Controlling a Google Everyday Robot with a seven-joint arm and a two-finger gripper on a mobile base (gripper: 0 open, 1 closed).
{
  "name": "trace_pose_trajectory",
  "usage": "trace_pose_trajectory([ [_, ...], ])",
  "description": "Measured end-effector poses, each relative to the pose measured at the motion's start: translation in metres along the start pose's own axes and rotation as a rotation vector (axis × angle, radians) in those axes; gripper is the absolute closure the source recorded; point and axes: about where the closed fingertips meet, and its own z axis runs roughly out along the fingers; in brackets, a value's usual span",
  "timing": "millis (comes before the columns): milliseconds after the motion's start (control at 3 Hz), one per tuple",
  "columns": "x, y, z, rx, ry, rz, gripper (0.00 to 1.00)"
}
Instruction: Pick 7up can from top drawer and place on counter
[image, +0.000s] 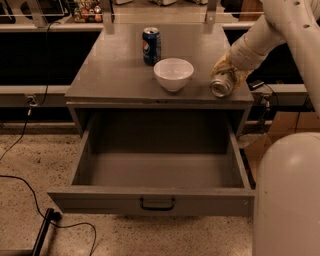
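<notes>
Gripper (223, 76) at near right corner of table (115, 75), fingers releasing tipped 7up can (221, 86). White bowl (173, 73) just left, Pepsi can (151, 46) farther back. Top drawer (160, 172) open.

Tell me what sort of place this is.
Probably a robot test lab: a plain metal counter with its top drawer open, loose cables on the speckled floor, and the gripper releasing the 7up can at the counter's right edge.

Smooth off-white arm (282, 30), thick and rounded; bulbous pale body shell (287, 195); yellowish end effector (226, 76) at the 7up can (220, 88).
</notes>
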Motion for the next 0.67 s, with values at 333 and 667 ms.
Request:
trace_pose_trajectory([
  [333,0.0005,-0.0009,0.0046,0.001,-0.002,0.0,0.12],
  [667,0.0009,-0.0017,0.0081,0.002,-0.003,-0.001,0.0],
])
